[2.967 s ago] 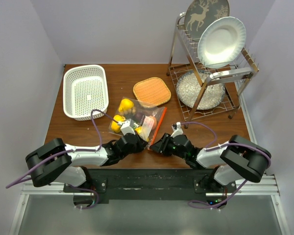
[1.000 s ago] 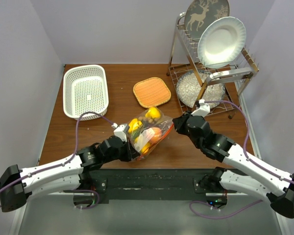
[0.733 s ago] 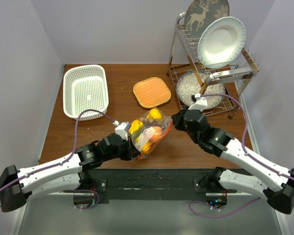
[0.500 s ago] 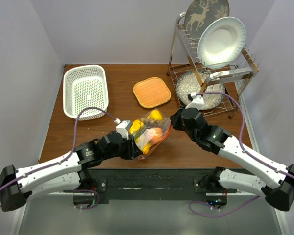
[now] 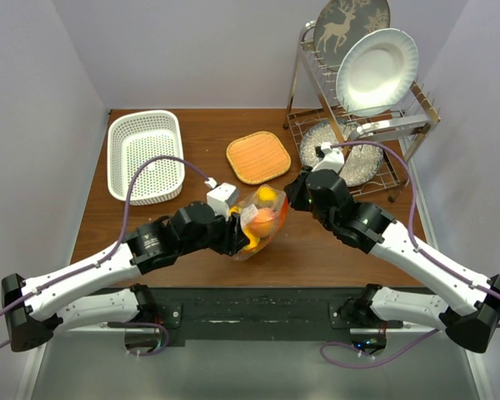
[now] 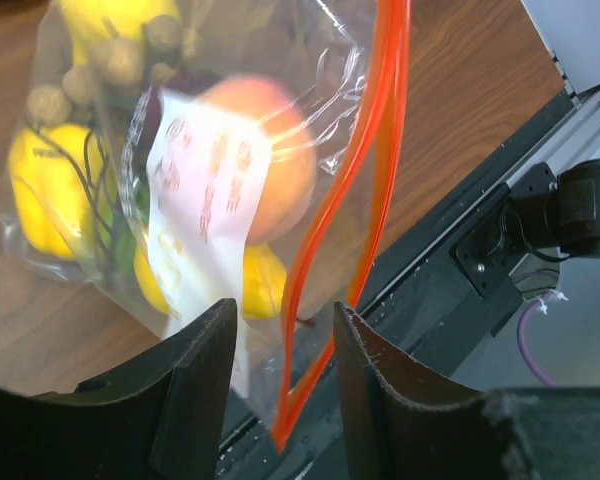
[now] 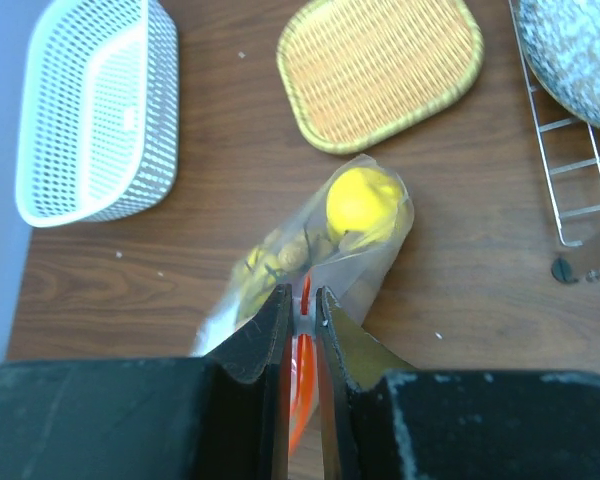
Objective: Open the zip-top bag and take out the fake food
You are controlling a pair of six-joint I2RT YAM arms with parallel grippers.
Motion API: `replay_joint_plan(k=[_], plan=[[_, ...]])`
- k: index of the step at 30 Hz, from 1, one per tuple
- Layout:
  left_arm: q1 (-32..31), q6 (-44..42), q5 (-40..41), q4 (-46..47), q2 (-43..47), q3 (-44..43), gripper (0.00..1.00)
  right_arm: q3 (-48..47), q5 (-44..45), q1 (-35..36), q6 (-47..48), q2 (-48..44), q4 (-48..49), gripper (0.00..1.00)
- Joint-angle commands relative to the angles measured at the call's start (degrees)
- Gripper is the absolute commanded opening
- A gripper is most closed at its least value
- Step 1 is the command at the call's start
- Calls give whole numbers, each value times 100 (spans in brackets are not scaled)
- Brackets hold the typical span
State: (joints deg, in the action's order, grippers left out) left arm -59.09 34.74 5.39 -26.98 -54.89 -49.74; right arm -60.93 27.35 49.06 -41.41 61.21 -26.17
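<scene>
While your left gripper (image 6: 280, 340) stands with jaws apart around the orange-red zipper strip (image 6: 380, 150), the zip-top bag (image 5: 262, 223) hangs just on the near side of the woven orange mat (image 5: 258, 156). Beyond it, your right gripper (image 7: 301, 300) has its jaws clamped on that strip. Expect thin, limp, slippery film, sagging under the fake food (image 6: 270, 150). Take hold on the stiffer strip, at the opposite lip.

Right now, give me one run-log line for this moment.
stage: opening bag | right gripper: shut on zip-top bag strip | left gripper: open, strip between jaws | fake food: inside bag
</scene>
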Motion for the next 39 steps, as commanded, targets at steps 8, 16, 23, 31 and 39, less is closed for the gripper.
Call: replay_joint_plan(k=[8,16,23,31,39], plan=[[-59,-1241,569,-369,-847,-1055,49,-798,-169,-10,247,321,-54,0],[-585,-1312,724,-272,-1102,-1196,58,-1026,-204,-10,282,585,-99,0],[-841,-1057,1807,-290,-1427,-1249,53,-1027,-336,-10,239,629,-55,0],[-1042,-1119,2168,-194,-1832,-1389,50,-1009,-248,-10,212,594,-107,0],[-1201,-777,2931,-229,-1964,-1487,3,-877,-178,-10,221,515,-160,1]])
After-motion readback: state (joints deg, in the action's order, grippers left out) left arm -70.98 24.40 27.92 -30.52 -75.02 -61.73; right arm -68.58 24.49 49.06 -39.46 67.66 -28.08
